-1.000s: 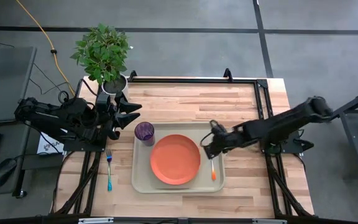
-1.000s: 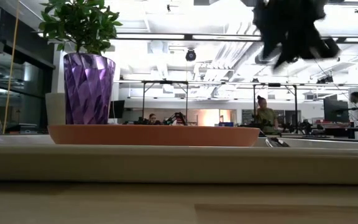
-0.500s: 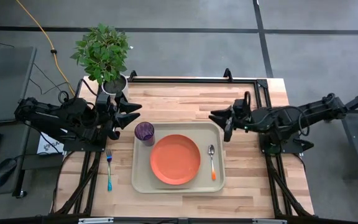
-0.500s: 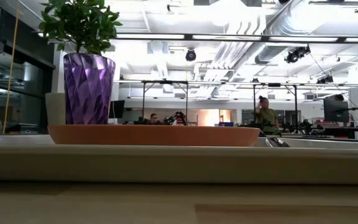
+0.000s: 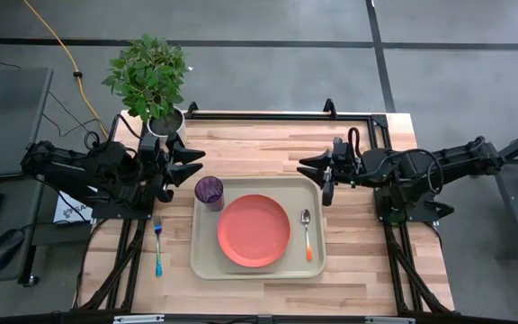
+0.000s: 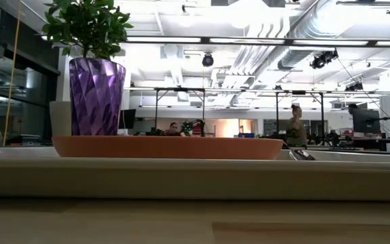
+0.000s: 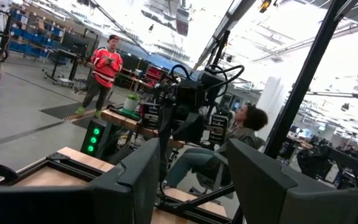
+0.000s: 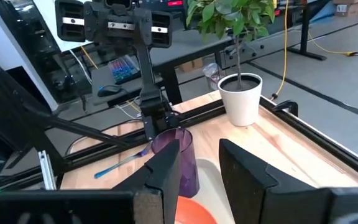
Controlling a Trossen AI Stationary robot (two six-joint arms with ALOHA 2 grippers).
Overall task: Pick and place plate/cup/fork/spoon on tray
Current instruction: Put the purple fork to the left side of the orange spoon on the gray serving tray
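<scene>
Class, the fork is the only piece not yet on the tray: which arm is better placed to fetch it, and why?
Left. The fork lies off the tray's left edge, just below the left tool; the right tool waits across the tray.

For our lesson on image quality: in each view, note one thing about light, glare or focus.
High view: even light, soft shadows beside the plate on the tray. Low view: bright ceiling lights glare; the near tray rim is blurred; the cup glows purple. Left wrist view: the bright ceiling and its lights wash out; the near gripper is dark. Right wrist view: the near gripper is blurred; the plant pot is sharp.
</scene>
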